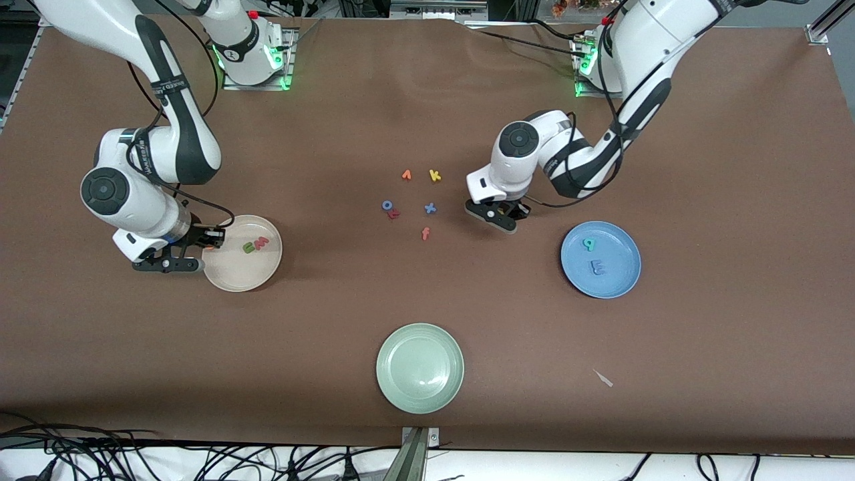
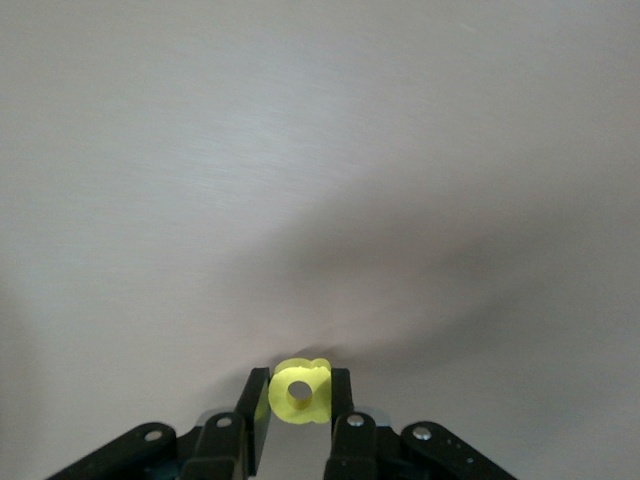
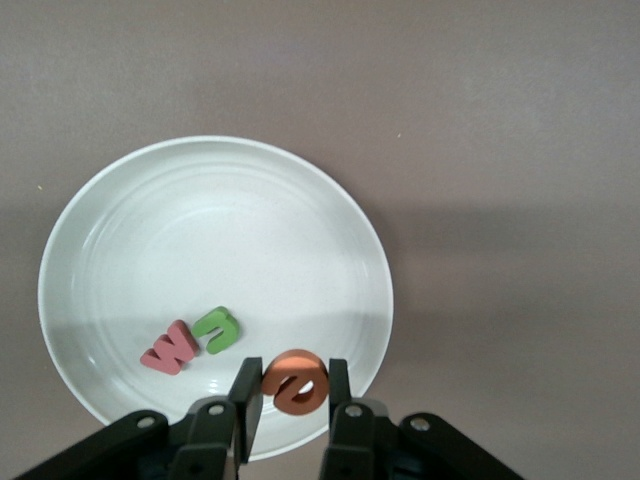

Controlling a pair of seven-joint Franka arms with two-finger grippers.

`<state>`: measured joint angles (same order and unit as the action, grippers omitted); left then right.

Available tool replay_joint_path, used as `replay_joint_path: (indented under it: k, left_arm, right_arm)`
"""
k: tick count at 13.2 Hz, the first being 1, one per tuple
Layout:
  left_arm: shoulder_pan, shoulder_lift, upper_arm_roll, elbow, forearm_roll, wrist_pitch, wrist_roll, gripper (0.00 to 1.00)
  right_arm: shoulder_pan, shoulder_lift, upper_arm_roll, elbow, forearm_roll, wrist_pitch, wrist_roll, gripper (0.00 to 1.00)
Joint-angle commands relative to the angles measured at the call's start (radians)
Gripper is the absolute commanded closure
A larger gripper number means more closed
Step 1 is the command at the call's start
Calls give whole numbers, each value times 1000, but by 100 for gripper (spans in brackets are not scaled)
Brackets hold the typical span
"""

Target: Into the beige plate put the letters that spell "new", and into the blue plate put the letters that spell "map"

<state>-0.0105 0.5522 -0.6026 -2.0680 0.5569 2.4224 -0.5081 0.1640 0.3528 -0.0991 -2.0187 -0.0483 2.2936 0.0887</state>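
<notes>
being clamped in the right gripper (image 3: 291, 395), the orange e (image 3: 295, 381) is being held over the beige plate's (image 3: 120, 210) rim.

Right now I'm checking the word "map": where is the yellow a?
The yellow a is pinched in the left tool, low over the bare table between the loose letters and the blue plate.

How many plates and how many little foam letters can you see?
Plates: 3 (beige plate, blue plate, pale green plate)
Letters in plates: 4 (green n, pinkish w, teal p, blue m)
Letters held: 2 (yellow a in left tool, orange e in right tool)
Loose letters on table: 6
Total: 15
</notes>
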Motion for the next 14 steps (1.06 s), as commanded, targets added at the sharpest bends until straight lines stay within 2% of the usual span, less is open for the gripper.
replay_joint_path:
  k: [1,2,3,5,6,8,10,12,13,14]
  left_arm:
    - [62,-51,-25,31,2,-110,110,94]
    - [95,-49,-43,64,-36,-161,168,94]
    - [124,-49,-61,101,-72,-216,234,94]
    - [170,-49,-63,164,-84,-311,359,94]
    - [207,-43,-62,179,-84,-319,422,94]
    - [288,-20,-60,190,-84,-313,543,94]
    - [307,29,-57,189,-81,-293,553,93]
    - [307,48,-52,177,-77,-249,548,82]
    - [307,49,-51,178,-74,-249,548,54]
    - [308,48,-49,180,-68,-252,548,1]
  right_arm:
    - [11,-12,5,-12,21,-5,0,66]
    - [11,-12,5,-12,34,-11,-1,65]
    - [11,-12,5,-9,48,-20,0,55]
    - [11,-18,7,-2,59,-20,-1,22]
    - [11,-24,10,1,59,-20,2,0]
    - [11,-43,18,11,56,-28,32,0]
    - [11,-83,44,27,56,-42,43,0]
    - [11,-103,44,122,53,-164,40,0]
    - [11,-119,44,182,54,-236,39,0]
    - [11,-144,44,231,54,-300,36,0]
